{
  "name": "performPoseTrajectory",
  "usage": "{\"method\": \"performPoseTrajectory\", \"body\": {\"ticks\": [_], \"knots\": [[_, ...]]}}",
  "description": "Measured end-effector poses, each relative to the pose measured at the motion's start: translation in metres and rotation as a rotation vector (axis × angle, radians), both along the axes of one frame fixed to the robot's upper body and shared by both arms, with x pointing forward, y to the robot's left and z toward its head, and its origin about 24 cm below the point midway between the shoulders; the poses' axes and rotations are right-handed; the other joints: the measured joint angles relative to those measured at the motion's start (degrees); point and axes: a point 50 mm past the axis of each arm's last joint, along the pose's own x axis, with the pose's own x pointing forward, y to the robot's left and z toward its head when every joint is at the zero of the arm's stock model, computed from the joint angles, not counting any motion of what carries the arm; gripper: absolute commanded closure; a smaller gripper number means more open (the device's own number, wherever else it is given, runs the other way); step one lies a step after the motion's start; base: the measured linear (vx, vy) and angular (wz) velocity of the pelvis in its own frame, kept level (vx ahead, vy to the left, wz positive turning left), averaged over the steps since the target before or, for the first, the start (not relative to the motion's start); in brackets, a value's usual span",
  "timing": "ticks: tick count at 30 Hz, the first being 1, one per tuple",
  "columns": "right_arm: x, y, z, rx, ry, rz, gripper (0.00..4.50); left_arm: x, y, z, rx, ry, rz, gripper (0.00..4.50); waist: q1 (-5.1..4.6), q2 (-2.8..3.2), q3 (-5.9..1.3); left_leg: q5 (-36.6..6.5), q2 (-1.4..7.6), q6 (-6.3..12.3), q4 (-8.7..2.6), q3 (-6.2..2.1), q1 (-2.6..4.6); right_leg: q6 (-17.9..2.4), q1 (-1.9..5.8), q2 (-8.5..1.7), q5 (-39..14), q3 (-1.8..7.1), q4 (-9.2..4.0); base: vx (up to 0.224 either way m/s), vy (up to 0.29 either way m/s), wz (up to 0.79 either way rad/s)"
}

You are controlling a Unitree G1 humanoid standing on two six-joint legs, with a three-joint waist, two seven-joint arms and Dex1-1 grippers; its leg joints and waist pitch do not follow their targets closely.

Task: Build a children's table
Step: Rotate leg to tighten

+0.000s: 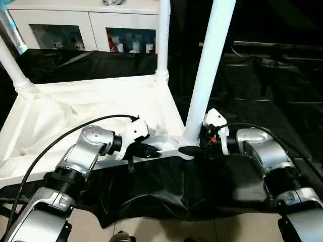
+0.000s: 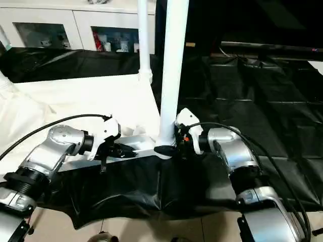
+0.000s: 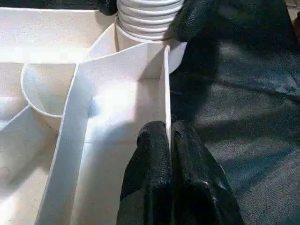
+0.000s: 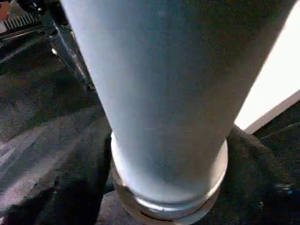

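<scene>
While my left claw (image 3: pixel 168 140) pinches shut on the tabletop (image 1: pixel 75 108) rim, my right claw (image 1: pixel 194 149) clasps the nearest leg (image 1: pixel 209 70) at that tabletop's corner.

We see the tabletop (image 1: pixel 75 108) lying upside down with open room in its middle. Tall legs block the way: one (image 1: pixel 209 70) at 3 o'clock from that middle, one (image 1: pixel 163 38) at 1 o'clock, one (image 1: pixel 12 68) at 10 o'clock. The black sheet (image 2: pixel 252 96) past 3 o'clock is bare.

White cabinet (image 1: pixel 86 20) with glass doors, black sheet (image 1: pixel 262 85) beneath, tiled floor (image 1: pixel 166 232)
</scene>
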Motion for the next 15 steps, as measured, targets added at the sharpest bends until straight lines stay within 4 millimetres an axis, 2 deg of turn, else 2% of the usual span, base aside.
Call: {"method": "performPoseTrajectory", "body": {"ticks": [4,8,11,12,15], "knots": [[-0.001,0.000,0.000,0.001,0.002,0.001,1.65,-0.001,0.000,0.000,0.001,0.002,-0.002,4.50,0.00,0.00,0.00,0.00,-0.01,0.00,0.01,0.00,0.00,0.00,0.00,0.00,0.00,0.00,0.00,0.000,0.000,0.00],[-0.003,0.002,-0.002,0.011,0.000,-0.005,1.73,-0.001,0.000,-0.001,0.000,0.003,0.002,4.50,0.03,-0.01,-0.01,0.00,-0.01,0.00,0.01,0.00,0.01,0.01,0.02,0.00,-0.01,0.00,0.00,0.000,0.000,0.00],[0.003,0.004,-0.010,0.036,-0.022,-0.161,1.76,0.009,-0.010,-0.003,0.000,-0.026,0.084,4.50,-0.04,-0.04,-0.03,0.00,-0.04,0.00,0.03,0.00,0.10,0.00,0.17,-0.02,0.00,0.05,0.00,0.000,0.000,0.00],[0.009,0.007,-0.014,0.053,-0.039,-0.262,1.76,0.015,-0.015,-0.004,0.004,-0.043,0.133,4.50,-0.35,-0.04,-0.03,0.00,-0.04,0.00,0.04,0.00,0.12,0.01,0.19,-0.02,0.00,0.05,0.01,0.000,0.000,0.00],[0.017,0.013,-0.017,0.076,-0.054,-0.426,1.77,0.022,-0.024,-0.005,0.006,-0.059,0.204,4.50,-0.81,-0.04,-0.03,0.01,-0.06,0.00,0.04,-0.02,0.15,0.03,0.19,-0.03,-0.02,0.03,-0.05,0.000,0.000,0.00]]}}
